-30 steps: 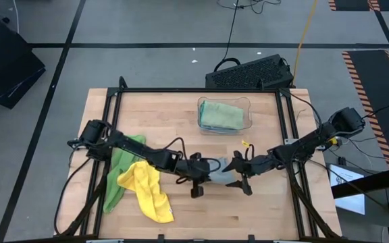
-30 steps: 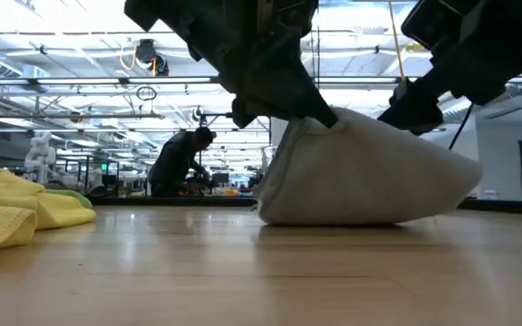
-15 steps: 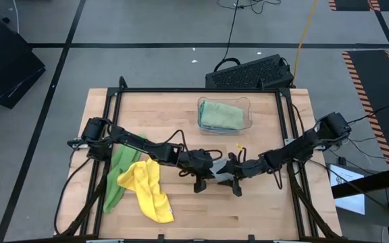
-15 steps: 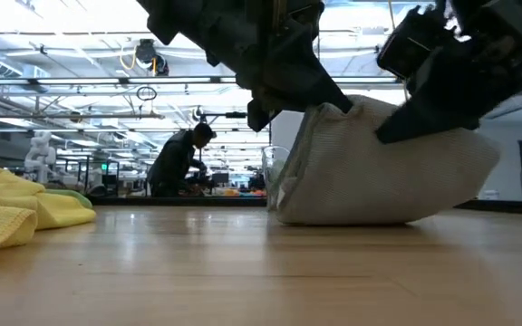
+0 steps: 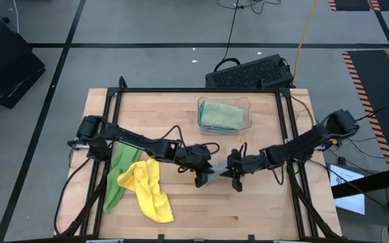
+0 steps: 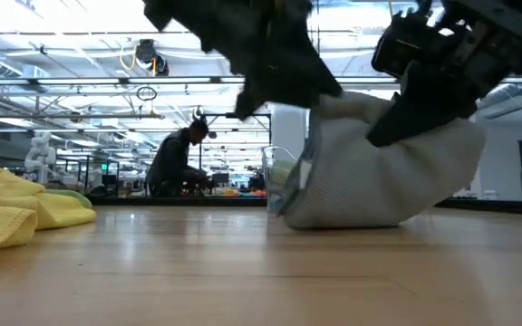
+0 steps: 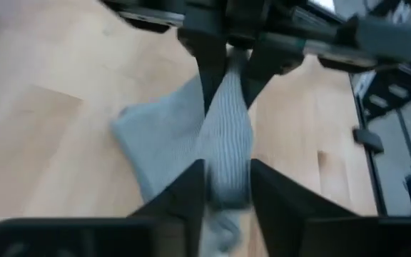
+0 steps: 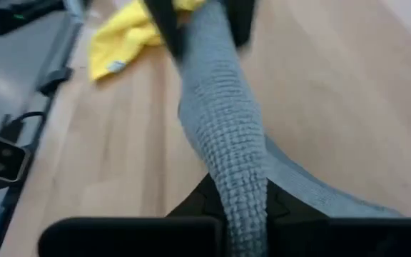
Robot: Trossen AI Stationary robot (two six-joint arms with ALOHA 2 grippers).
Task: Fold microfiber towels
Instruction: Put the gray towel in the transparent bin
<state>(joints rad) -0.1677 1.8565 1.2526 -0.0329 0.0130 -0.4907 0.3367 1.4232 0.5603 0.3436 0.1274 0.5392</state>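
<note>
Lying at the left of the table in the high view are a bright green towel and, overlapping it, a crumpled yellow towel. In the low view the yellow towel is sitting at the near left edge with a sliver of green behind it.

Reaching in from the left, the left gripper is meeting the grey towel near the middle of the table. In the left wrist view its fingers are standing slightly apart on either side of a raised ridge of the grey towel, and whether they are pressing it cannot be told.

Coming from the right, the right gripper is pinching the same grey towel, its fingers pressed together on a fold of cloth that is running up between them in the right wrist view. In the low view the towel is standing bunched on the table with both grippers at its top.

Sitting farther back, toward the right, a clear plastic bin is holding a sage green towel. A person is showing in the room beyond.
</note>
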